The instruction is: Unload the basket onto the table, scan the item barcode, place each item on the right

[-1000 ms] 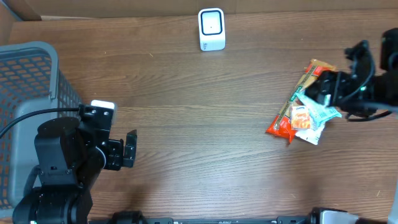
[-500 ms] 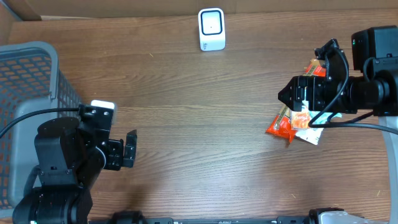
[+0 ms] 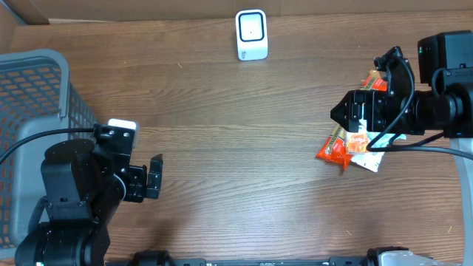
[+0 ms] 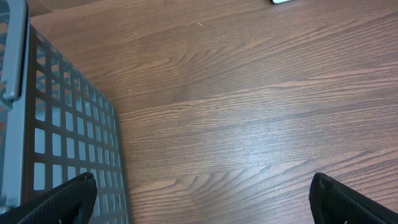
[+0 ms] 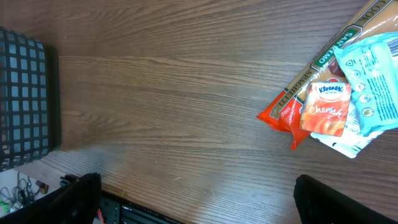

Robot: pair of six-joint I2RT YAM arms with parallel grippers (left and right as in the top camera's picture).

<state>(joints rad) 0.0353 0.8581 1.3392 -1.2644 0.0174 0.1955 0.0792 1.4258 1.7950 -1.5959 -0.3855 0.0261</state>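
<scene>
A packet pile (image 3: 353, 140) is seen at the counter's (image 3: 236, 148) right, under the right claw (image 5: 198, 199), spread wide and empty like the left claw (image 4: 202, 199); the top tissue pack (image 5: 326, 107) is best gripped by an edge, barcode left uncovered.

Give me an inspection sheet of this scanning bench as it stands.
Surface: wooden table, no spills seen.
Job's things: white scanner at the far edge; Kleenex pack overlapping a red packet and a light blue packet, at right.
Clutter: grey basket at left.
Claws: left claw open, empty; right claw open, empty.
Cables: black cable over left arm; black loop at right arm.
Surroundings: brown board behind the table.
</scene>
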